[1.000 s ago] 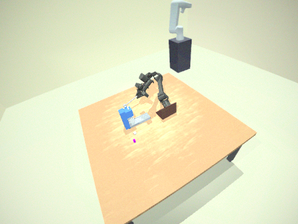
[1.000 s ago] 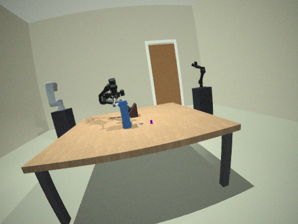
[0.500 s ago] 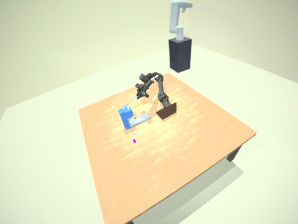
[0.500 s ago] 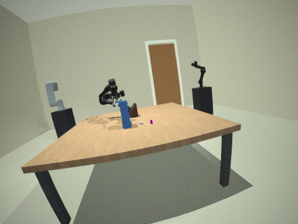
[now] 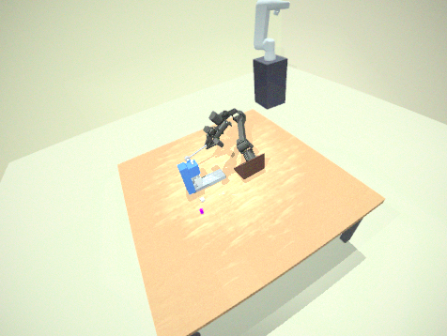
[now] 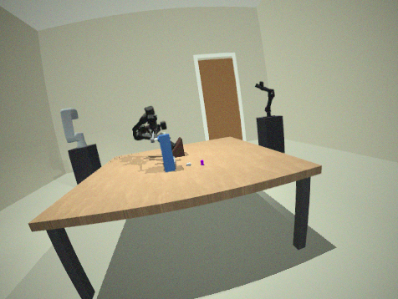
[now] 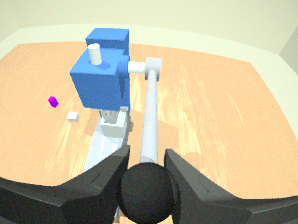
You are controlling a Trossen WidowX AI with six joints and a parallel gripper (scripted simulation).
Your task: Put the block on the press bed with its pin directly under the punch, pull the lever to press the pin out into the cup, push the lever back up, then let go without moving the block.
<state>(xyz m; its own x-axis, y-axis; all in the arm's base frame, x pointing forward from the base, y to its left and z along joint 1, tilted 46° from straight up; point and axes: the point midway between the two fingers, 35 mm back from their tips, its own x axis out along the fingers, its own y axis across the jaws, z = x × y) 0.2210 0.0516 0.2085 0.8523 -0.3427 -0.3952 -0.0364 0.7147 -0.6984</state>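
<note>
The blue press (image 5: 189, 175) (image 6: 166, 152) (image 7: 102, 85) stands upright on the table. Its lever (image 5: 197, 152) (image 7: 150, 115) reaches from the pivot at the side of the head out to my gripper (image 5: 208, 145) (image 7: 147, 152). My gripper is shut on the black knob at the lever's end, above the table. The white punch rod (image 7: 94, 54) sticks up from the head. A pale block (image 7: 114, 125) sits on the grey press bed (image 5: 216, 177) (image 7: 101, 150), below the head. Its pin and the exact line-up with the punch cannot be made out. The cup cannot be made out.
A small white piece (image 5: 202, 200) (image 6: 188, 164) (image 7: 73, 117) and a magenta piece (image 5: 201, 211) (image 6: 201, 162) (image 7: 53, 102) lie on the table beside the press. A dark brown panel (image 5: 250, 167) (image 6: 179, 148) stands near the arm's base.
</note>
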